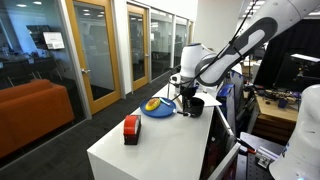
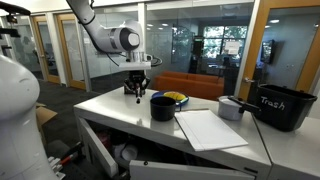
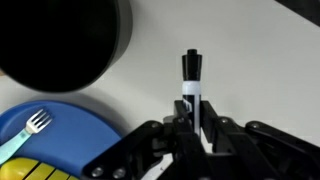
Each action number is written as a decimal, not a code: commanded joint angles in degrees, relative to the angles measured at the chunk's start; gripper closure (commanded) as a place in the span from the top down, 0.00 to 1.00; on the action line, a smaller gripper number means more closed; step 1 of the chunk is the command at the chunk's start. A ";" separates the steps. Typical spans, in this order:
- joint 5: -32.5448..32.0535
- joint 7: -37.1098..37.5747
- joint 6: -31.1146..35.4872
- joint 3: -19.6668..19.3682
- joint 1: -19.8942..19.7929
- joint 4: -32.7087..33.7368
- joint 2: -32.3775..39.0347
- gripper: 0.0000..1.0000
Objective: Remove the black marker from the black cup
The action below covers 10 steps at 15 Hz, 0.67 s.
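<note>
In the wrist view the black marker point(image 3: 191, 78), with a black cap and white barrel, is clamped between the fingers of my gripper point(image 3: 197, 125) and points away over the white table. The black cup point(image 3: 60, 40) sits at the upper left, apart from the marker. In both exterior views my gripper point(image 1: 186, 93) point(image 2: 137, 93) hangs low over the table beside the black cup point(image 1: 196, 104) point(image 2: 163, 107). The marker is visible in the second as a dark stick below the fingers.
A blue plate point(image 3: 70, 140) point(image 1: 157, 109) point(image 2: 178, 97) holds a fork and yellow food next to the cup. A red and black object point(image 1: 131, 128) stands near one table end. A white paper sheet point(image 2: 210, 128), a grey cup point(image 2: 231, 108) and a black trash bin point(image 2: 280, 106) are at the other.
</note>
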 commanded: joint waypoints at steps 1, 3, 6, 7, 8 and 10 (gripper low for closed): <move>-0.88 2.41 0.27 0.19 -0.44 0.48 3.95 0.05; -1.02 2.91 0.14 0.35 -0.54 0.50 5.87 0.05; -1.11 3.04 0.18 0.43 -0.68 0.50 7.35 0.05; -1.09 2.75 0.27 0.43 -0.76 0.45 7.55 0.05; -1.08 2.34 0.46 0.43 -0.82 0.34 7.59 0.05; -1.57 2.20 0.84 0.38 -0.86 0.18 7.54 0.46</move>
